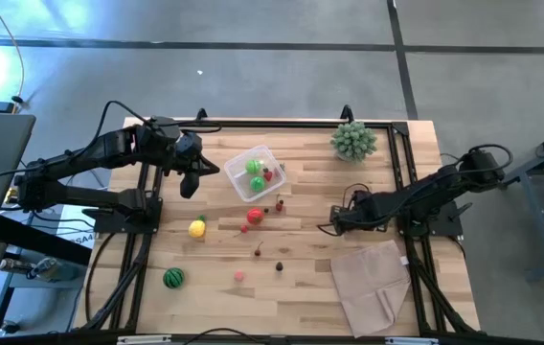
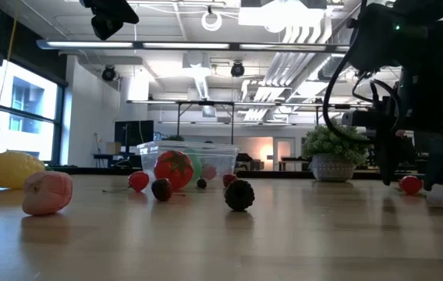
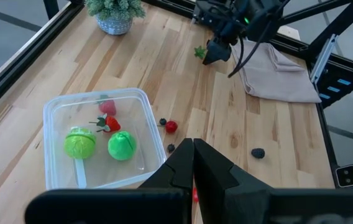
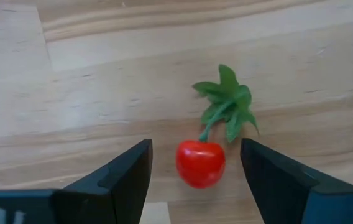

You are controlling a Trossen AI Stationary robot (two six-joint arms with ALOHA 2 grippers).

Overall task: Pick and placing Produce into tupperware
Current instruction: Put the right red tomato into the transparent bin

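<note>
Your wooden table point(image 1: 301, 287) carries the clear tupperware point(image 1: 238, 158), a lemon point(image 1: 197, 228), a striped melon ball point(image 1: 173, 278), a tomato point(image 1: 255, 216), scattered small berries point(image 1: 279, 267), a potted plant point(image 1: 353, 141) and a folded beige cloth point(image 1: 373, 283).

Clear tupperware point(image 1: 237, 163) holds green rounds point(image 1: 254, 168); lemon point(image 1: 197, 228), melon point(image 1: 173, 278) outside.

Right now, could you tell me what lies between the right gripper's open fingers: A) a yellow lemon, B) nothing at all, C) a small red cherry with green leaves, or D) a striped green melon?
C: the right wrist view shows the right gripper open, its fingers either side of the red cherry with green leaves on the table.
</note>
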